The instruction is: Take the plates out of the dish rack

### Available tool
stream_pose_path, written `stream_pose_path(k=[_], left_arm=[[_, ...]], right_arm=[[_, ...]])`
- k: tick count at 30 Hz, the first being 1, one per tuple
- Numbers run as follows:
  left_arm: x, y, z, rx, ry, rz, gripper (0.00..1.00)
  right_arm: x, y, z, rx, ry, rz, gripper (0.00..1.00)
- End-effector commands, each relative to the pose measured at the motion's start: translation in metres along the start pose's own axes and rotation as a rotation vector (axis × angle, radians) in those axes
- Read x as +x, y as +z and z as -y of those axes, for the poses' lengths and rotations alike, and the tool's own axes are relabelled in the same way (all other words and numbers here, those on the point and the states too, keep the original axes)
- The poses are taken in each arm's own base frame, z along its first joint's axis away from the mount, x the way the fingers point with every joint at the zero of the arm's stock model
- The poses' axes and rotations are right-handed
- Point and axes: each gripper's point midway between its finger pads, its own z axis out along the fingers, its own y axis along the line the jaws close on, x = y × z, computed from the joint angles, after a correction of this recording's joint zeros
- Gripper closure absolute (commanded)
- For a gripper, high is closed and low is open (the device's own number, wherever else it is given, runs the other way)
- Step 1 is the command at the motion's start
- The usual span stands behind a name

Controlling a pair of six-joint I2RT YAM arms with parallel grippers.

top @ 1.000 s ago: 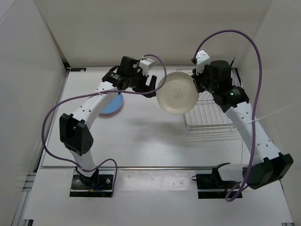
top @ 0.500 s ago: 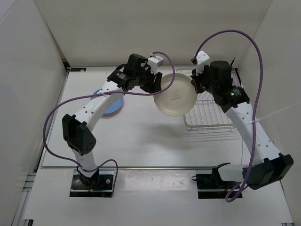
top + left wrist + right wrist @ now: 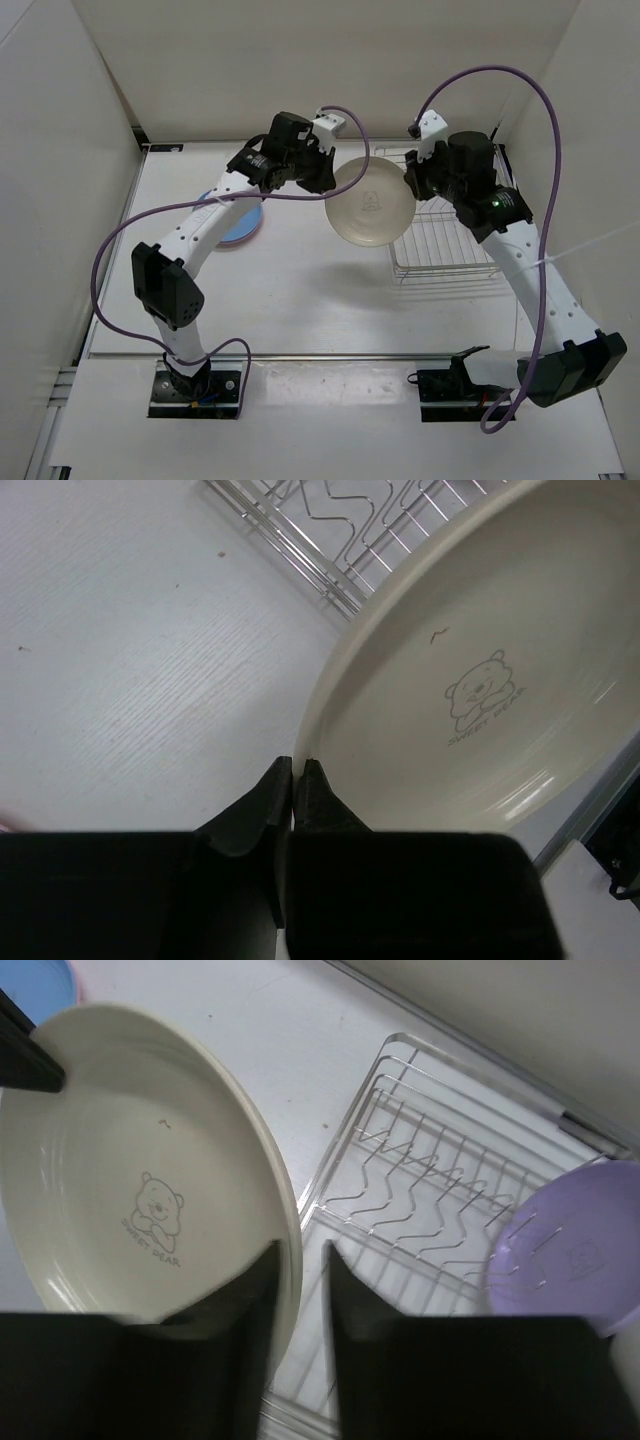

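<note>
The cream-white plate (image 3: 369,205) hangs above the worktop (image 3: 300,290) beside the dish rack (image 3: 450,250), between both arms; I judge this a handover. The left pincer (image 3: 292,772) is closed tight on its rim. The right pincer (image 3: 300,1255) stands narrowly apart around the opposite rim, seemingly loose. The lavender plate (image 3: 565,1250) stands in the rack. The left arm partly hides the blue plate (image 3: 238,225), and the pink one I cannot make out

Cream plate (image 3: 370,205) aloft beside wire rack (image 3: 447,250)
</note>
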Motion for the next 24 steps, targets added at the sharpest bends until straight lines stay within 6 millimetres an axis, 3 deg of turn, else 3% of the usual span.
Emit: stream_pose_path(k=[1,2,4,5,6,7,8,9,10,12,13,15,16,18,20,24], left_arm=[[-0.003,-0.011,-0.007,-0.064,0.015,0.021,0.89],[0.0,-0.014,-0.009,-0.082,0.005,0.018,0.89],[0.003,-0.025,-0.034,-0.147,-0.018,0.037,0.89],[0.006,-0.031,-0.048,-0.186,-0.033,0.037,0.89],[0.008,-0.037,-0.061,-0.212,-0.086,0.041,0.89],[0.013,-0.051,-0.093,-0.247,-0.147,0.05,0.89],[0.017,-0.061,-0.11,-0.269,-0.191,0.056,0.89],[0.02,-0.084,-0.143,-0.32,-0.268,0.093,0.89],[0.036,-0.092,-0.159,-0.344,-0.307,0.076,0.89],[0.047,-0.111,-0.188,-0.391,-0.369,0.1,0.89],[0.063,-0.131,-0.217,-0.459,-0.439,0.106,0.89],[0.077,-0.146,-0.237,-0.472,-0.505,0.115,0.89],[0.094,-0.157,-0.257,-0.503,-0.564,0.102,0.89],[0.111,-0.16,-0.271,-0.499,-0.624,0.077,0.89],[0.141,-0.159,-0.29,-0.506,-0.717,0.015,0.89],[0.166,-0.152,-0.3,-0.43,-0.832,-0.04,0.89]], right_arm=[[-0.02,-0.008,0.004,0.018,-0.015,0.087,0.45],[-0.017,-0.006,0.007,0.036,-0.023,0.08,0.43],[-0.013,-0.004,0.011,0.061,-0.022,0.073,0.36],[-0.011,-0.002,0.013,0.075,-0.021,0.072,0.2],[-0.01,-0.003,0.016,0.09,-0.021,0.068,0.19],[-0.008,-0.001,0.016,0.09,-0.031,0.066,0.18],[-0.008,-0.001,0.016,0.09,-0.031,0.066,0.18],[-0.008,-0.001,0.016,0.09,-0.031,0.066,0.18],[-0.007,-0.001,0.02,0.098,-0.038,0.064,0.18],[-0.005,-0.003,0.021,0.108,-0.038,0.062,0.16],[-0.005,-0.003,0.021,0.108,-0.038,0.062,0.16],[-0.007,-0.007,0.022,0.119,-0.038,0.069,0.16],[-0.007,-0.007,0.022,0.119,-0.038,0.069,0.16],[-0.007,-0.007,0.023,0.119,-0.047,0.068,0.16],[-0.011,-0.008,0.025,0.13,-0.047,0.075,0.16],[-0.011,-0.008,0.025,0.13,-0.047,0.075,0.16]])
